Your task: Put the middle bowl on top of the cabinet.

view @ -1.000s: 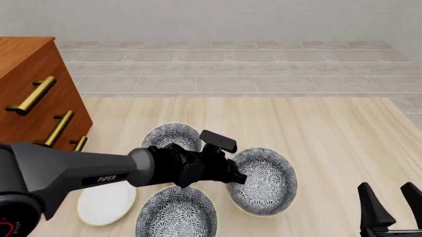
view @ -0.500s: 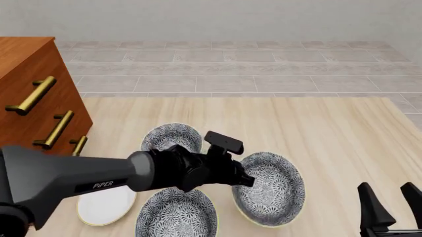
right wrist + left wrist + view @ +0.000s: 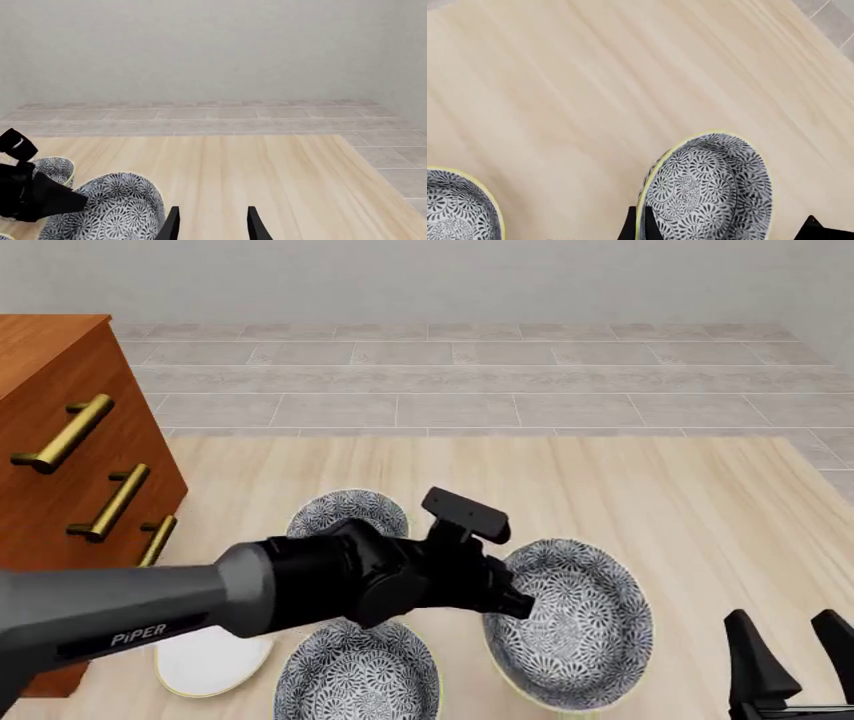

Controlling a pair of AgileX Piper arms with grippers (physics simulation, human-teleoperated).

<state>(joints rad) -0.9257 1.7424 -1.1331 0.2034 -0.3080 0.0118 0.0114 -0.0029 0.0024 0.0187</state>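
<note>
Between the fingers of the left pincer (image 3: 514,602) sits the rim of the middle bowl (image 3: 571,621), a deep round bowl with a dark blue-and-white floral pattern and a pale yellow rim. The pincer is clamped on that rim at the side nearest the arm, and the bowl appears tilted and raised off the pale wooden worktop (image 3: 694,510), though how far it is clear of the surface cannot be told. The grasp looks done; the carry and the placing are left. The tall reddish-brown wooden cabinet (image 3: 60,430) stands well apart from the pincer, off toward the arm's own side and higher, and its top holds nothing that can be seen.

Three patterned bowls are in view: the held one, a second look-alike bowl (image 3: 347,513) just beyond the pincer's wrist, and a third look-alike bowl (image 3: 358,675) just below the arm. One flat white plate (image 3: 214,657) lies partly hidden under the arm. The cabinet shows three brass bar handles (image 3: 64,436).

The right pincer (image 3: 787,665) rests low at the worktop's near edge, its fingers apart and holding nothing.
</note>
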